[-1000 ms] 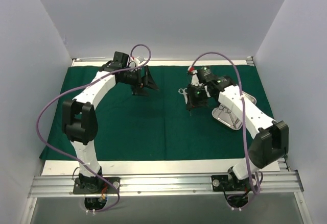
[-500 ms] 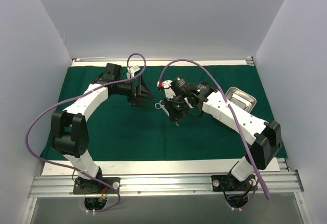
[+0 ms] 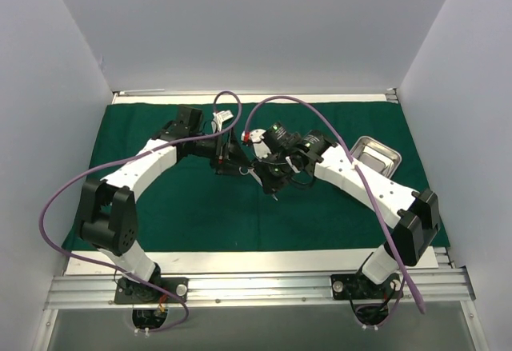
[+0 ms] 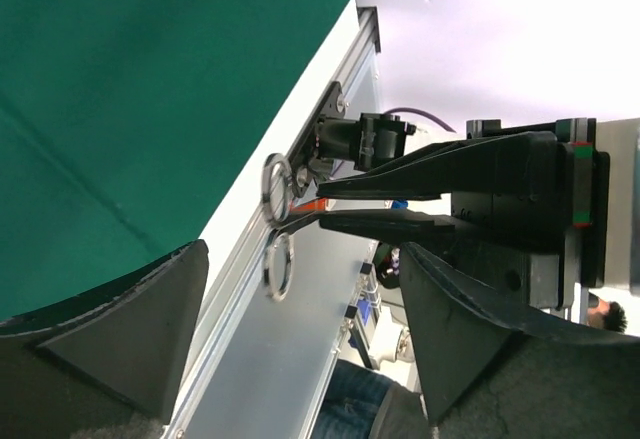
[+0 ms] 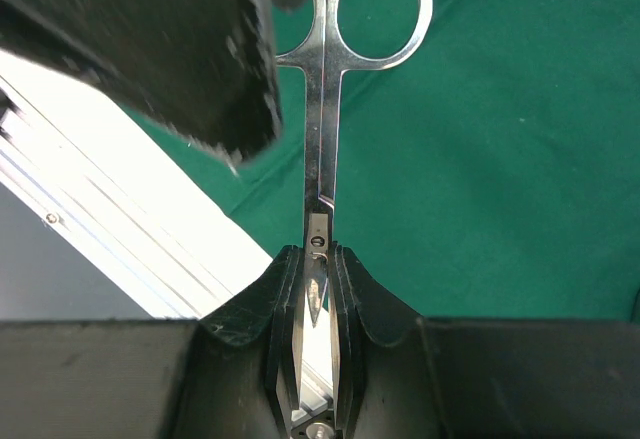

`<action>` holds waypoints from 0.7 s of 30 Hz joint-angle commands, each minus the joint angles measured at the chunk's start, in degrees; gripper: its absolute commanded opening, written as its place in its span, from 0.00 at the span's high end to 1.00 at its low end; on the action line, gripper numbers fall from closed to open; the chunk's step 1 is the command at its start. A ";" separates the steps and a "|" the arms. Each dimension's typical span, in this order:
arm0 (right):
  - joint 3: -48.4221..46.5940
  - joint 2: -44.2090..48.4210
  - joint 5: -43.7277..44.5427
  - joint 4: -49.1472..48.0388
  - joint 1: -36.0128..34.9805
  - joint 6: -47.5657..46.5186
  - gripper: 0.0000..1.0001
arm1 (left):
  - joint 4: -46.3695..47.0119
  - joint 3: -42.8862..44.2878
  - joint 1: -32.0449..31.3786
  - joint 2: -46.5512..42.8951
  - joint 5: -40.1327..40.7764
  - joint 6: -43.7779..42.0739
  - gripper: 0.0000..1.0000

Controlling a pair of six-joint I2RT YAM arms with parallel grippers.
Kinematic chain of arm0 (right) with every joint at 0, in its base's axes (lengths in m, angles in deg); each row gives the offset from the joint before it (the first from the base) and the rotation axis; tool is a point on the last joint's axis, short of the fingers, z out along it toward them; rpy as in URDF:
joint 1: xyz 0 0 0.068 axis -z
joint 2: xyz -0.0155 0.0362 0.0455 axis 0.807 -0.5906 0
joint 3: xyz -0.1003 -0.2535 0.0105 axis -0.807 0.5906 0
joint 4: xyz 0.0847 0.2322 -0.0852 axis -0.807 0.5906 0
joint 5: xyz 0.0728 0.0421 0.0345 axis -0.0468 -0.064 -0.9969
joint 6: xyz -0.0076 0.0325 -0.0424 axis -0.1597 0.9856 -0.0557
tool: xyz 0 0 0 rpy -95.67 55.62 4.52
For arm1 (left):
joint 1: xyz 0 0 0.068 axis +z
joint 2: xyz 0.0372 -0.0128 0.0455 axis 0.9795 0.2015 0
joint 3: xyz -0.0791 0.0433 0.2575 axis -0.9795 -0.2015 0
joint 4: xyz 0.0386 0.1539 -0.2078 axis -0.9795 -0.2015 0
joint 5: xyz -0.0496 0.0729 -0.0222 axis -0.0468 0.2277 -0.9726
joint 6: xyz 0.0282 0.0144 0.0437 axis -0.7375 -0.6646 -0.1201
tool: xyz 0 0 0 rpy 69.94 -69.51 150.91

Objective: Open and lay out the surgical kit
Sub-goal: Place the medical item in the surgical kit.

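- Scissors [image 5: 322, 129] are up off the green cloth [image 3: 200, 207], about mid-table. My right gripper [image 5: 318, 255] has them clamped at the pivot, with the blades tucked between its fingers. The ring handles poke out toward my left gripper [image 4: 298, 254].
- Left gripper is spread wide with nothing in it, and the rings sit in the gap between its fingers. One finger overlaps a ring in the right wrist view; touching or not, can't tell.
- Risk: this reads as a handover. If the right lets go before the left has bitten, the scissors drop onto the cloth.
- Risk: the left closing on a thin round ring could slip off, or twist the scissors in the right's grip.
- Risk: the wrists are nose to nose, so any further push knocks them together.
- Room: the cloth lies flat, with bare stretches on the left and near side.
- Steel tray [image 3: 380, 155] sits on the right beside my right arm, well apart from the grippers.
- Walls close in on three sides.
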 commanded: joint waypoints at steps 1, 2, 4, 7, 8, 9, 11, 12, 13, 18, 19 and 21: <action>-0.76 2.10 -0.26 1.44 -0.54 -0.83 1.00 | 3.63 0.98 -0.69 -0.41 -1.67 1.08 0.16; -0.85 2.10 -0.26 1.44 -0.71 -0.92 1.00 | 3.81 1.16 -0.78 -0.06 -1.93 1.17 0.16; -1.02 2.10 0.00 1.61 -0.89 -0.83 1.00 | 4.07 1.51 -0.78 0.21 -2.11 1.35 0.18; -0.94 2.36 0.18 1.70 -1.07 -0.92 1.00 | 4.25 1.86 -0.78 0.91 -2.81 1.44 0.23; -0.85 2.37 0.35 1.62 -0.98 -0.83 1.00 | 4.25 1.86 -0.78 1.34 -2.99 1.35 0.27; -0.76 2.63 0.44 1.62 -1.15 -0.92 1.00 | 4.25 1.95 -0.78 1.61 -3.34 1.35 0.30; -0.68 2.80 0.36 1.53 -1.16 -0.83 1.00 | 4.25 1.95 -0.78 1.88 -3.61 1.35 0.34; -0.67 2.98 0.27 1.61 -1.16 -0.92 1.00 | 4.34 1.95 -0.78 2.14 -3.78 1.44 0.36; -0.67 2.98 0.09 1.44 -1.16 -0.92 1.00 | 4.34 2.04 -0.78 2.31 -4.04 1.44 0.36; -0.68 3.07 0.00 1.26 -1.24 -0.92 1.00 | 4.60 2.13 -0.78 2.84 -4.92 1.35 0.46; -0.76 2.98 0.00 1.35 -1.24 -0.83 1.00 | 4.60 2.13 -0.78 2.93 -5.10 1.26 0.48; -0.85 2.81 0.09 1.26 -1.16 -1.01 1.00 | 4.51 2.04 -0.78 2.84 -5.36 1.00 0.55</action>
